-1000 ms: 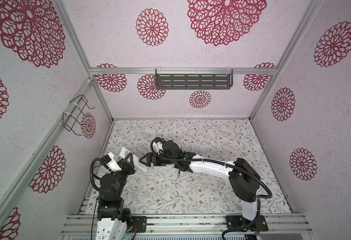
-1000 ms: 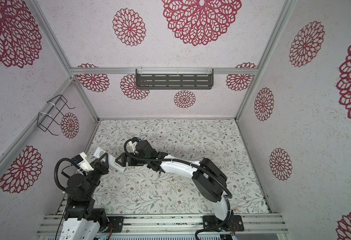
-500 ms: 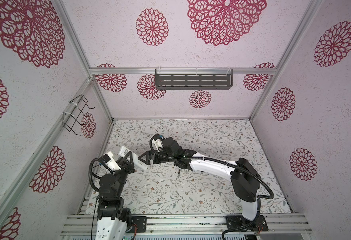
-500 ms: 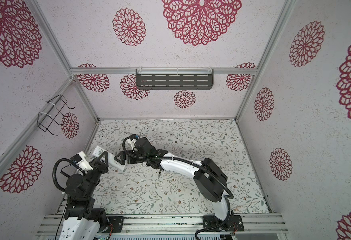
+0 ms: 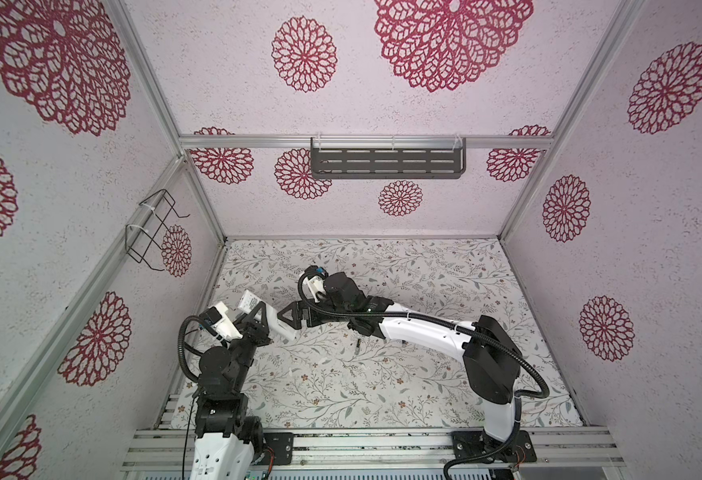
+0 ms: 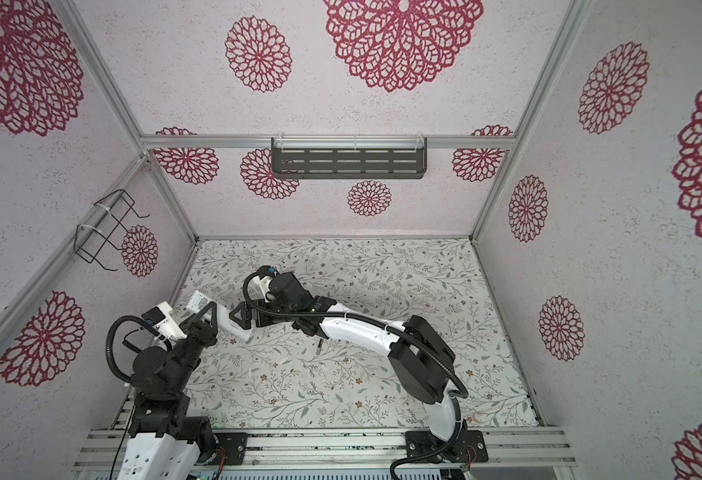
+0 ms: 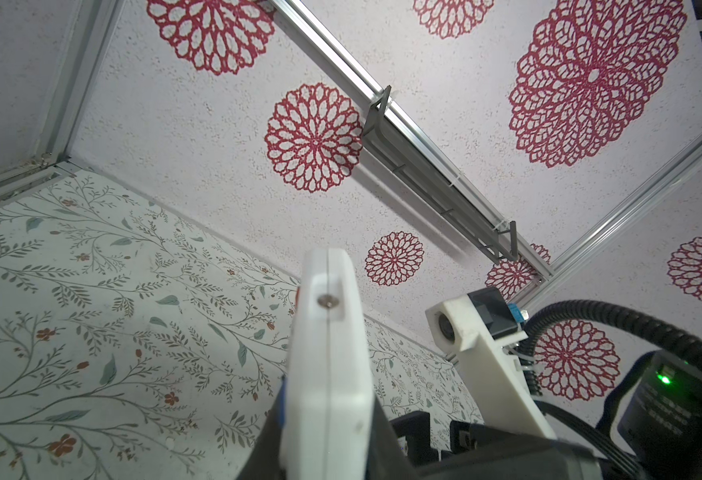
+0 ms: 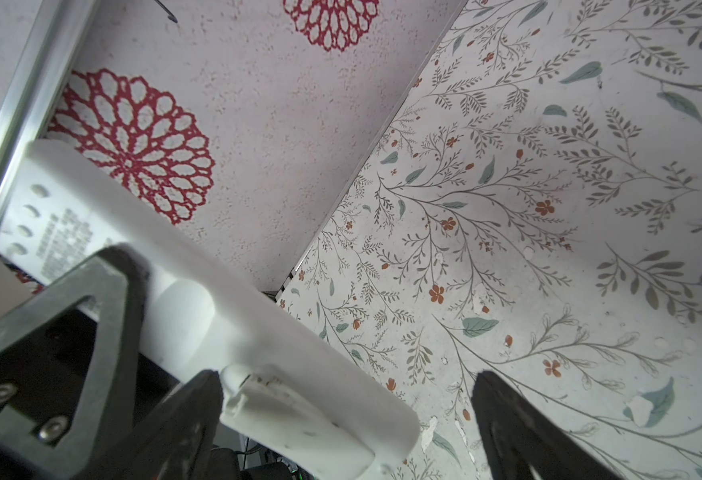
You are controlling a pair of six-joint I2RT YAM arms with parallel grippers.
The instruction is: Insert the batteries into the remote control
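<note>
- left gripper (image 5: 260,315) was clamped on the remote control (image 5: 276,324), holding it tilted and clear of the table (image 5: 424,266), apparently to present its free end.
- right gripper (image 8: 345,386) had its fingers (image 8: 507,419) wide apart; that end lay between them, ungripped, likely for work on the battery bay.
- one battery (image 5: 358,346) lay loose on the table, under the right arm; no second one was found.

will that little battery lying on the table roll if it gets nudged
Probably: the battery is a slim cylinder lying on its side on the flat table, so a sideways nudge likely rolls it. It looks tiny, so probably light and easily flicked away.
</note>
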